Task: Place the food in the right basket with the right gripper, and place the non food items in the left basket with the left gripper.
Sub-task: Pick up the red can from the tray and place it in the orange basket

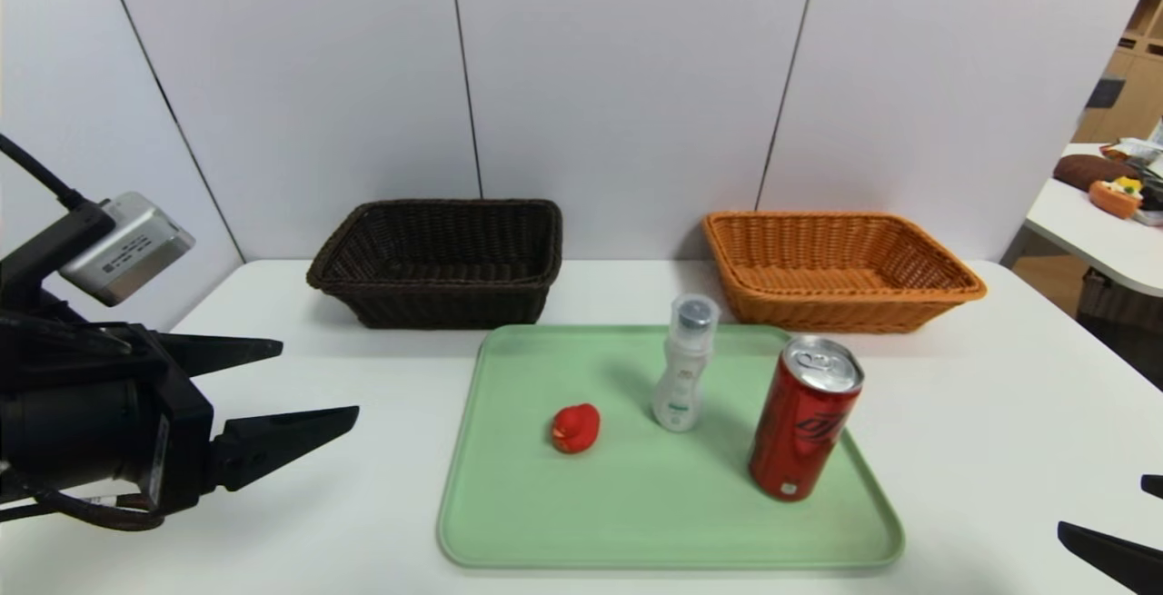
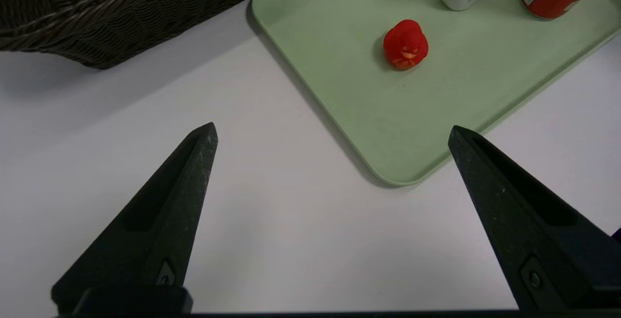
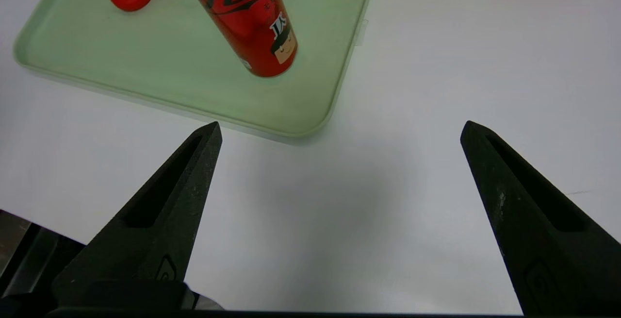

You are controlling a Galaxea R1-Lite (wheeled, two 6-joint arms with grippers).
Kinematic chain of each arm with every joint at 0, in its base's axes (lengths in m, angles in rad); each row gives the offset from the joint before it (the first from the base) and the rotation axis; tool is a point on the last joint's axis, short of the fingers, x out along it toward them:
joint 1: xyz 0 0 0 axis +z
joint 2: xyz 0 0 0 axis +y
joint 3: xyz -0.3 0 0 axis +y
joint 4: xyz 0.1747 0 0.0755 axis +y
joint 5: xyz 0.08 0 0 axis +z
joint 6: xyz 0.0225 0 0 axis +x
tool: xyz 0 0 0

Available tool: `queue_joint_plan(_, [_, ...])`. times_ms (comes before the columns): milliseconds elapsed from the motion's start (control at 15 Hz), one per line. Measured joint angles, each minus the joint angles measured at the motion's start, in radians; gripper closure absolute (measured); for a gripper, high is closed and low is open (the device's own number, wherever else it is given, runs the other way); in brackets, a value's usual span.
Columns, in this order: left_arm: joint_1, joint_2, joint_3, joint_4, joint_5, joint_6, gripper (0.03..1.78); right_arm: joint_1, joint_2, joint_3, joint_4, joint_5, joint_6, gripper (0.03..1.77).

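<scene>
On the green tray stand the red can at right, the white bottle mid-tray and the red duck left of it; dark basket far left, orange basket far right, both on the bench; left gripper hangs near left with jaws spread, holding nothing; right gripper near right, jaws likewise spread.

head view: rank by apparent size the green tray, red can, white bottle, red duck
1. Flat pale green plastic tray
2. Tall slim red drink can
3. Small white plastic bottle; it stands farther back, so its gap to the can is unsure
4. Tiny red rubber duck
</scene>
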Motion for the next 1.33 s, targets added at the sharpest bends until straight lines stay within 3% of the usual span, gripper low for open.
queue_joint_plan(400, [-0.042,0.032,0.012,-0.011,-0.002,0.0,0.12,0.064,0.016,0.054,-0.056,0.016,-0.023,0.1])
queue_joint_plan(733, [-0.043,0.04,0.044,-0.053,-0.017,0.001,0.12,0.122,0.048,0.221,-0.345,0.014,-0.026,0.1])
queue_joint_plan(1067, [-0.044,0.058,0.046,-0.074,-0.06,0.002,0.12,0.136,0.116,0.233,-0.391,0.015,-0.028,0.1])
queue_joint_plan(1333, [-0.044,0.074,0.047,-0.096,-0.06,0.001,0.12,0.191,0.213,0.232,-0.557,0.015,-0.031,0.1])
